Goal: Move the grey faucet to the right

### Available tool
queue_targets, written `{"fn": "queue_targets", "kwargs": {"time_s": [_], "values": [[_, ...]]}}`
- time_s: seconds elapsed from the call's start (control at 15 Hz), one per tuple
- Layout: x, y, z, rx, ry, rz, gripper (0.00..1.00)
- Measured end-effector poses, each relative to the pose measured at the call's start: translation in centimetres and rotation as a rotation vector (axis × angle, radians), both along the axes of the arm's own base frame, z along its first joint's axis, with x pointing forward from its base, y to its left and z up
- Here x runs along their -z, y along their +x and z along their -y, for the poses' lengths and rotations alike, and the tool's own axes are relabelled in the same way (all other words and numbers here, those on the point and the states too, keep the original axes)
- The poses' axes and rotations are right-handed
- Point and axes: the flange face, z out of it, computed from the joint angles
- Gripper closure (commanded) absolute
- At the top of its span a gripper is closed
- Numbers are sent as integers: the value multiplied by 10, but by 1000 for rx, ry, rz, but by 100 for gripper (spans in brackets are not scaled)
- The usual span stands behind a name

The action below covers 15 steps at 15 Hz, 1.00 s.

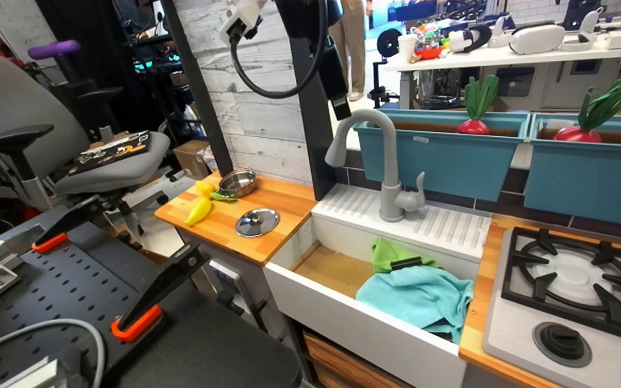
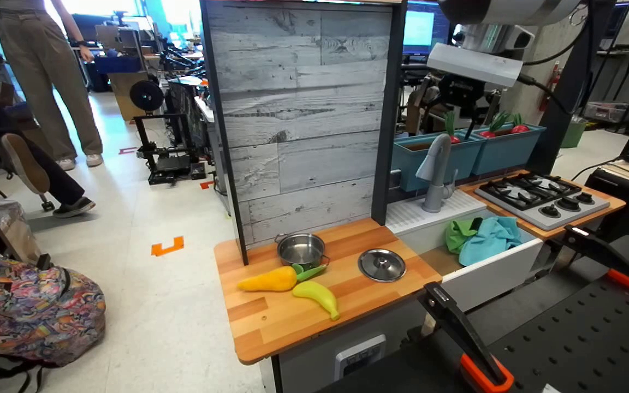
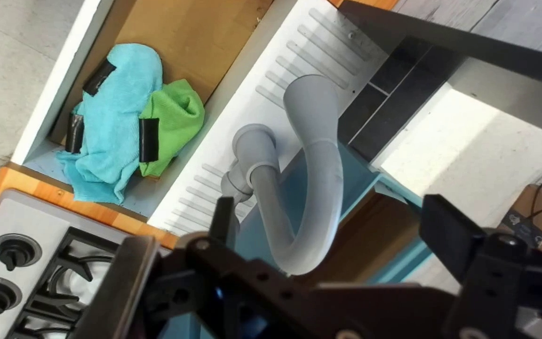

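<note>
A black two-fingered gripper (image 3: pixel 337 225) is hovering, fingers wide apart, near the top of a hook-spouted matte-grey faucet (image 1: pixel 390 153) standing upright on a ribbed white ledge (image 1: pixel 353 203).

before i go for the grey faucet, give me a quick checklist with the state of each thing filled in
1. Gripper open: ok, jaws apart.
2. Grey faucet upright on the white ledge: ok.
3. Spout between the fingers: ok, by the wrist view's line of sight.
4. Fingers touching the spout: cannot tell.
5. Blue towel and green towel clear of the faucet: ok, both lie in the sink.
6. Faucet free to move at its base: cannot tell.
</note>
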Motion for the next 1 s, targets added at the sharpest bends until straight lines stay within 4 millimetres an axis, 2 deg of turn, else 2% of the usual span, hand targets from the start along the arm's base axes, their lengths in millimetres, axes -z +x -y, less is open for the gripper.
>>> {"fn": "queue_targets", "kwargs": {"time_s": [0.27,0.33,0.4,0.47,1.0], "values": [[23,2,6,13,-16,-28,0],[28,2,5,12,-19,-36,25],[32,1,5,9,-22,-44,26],[35,0,3,6,-23,-50,33],[35,4,-7,-16,-25,-48,95]]}}
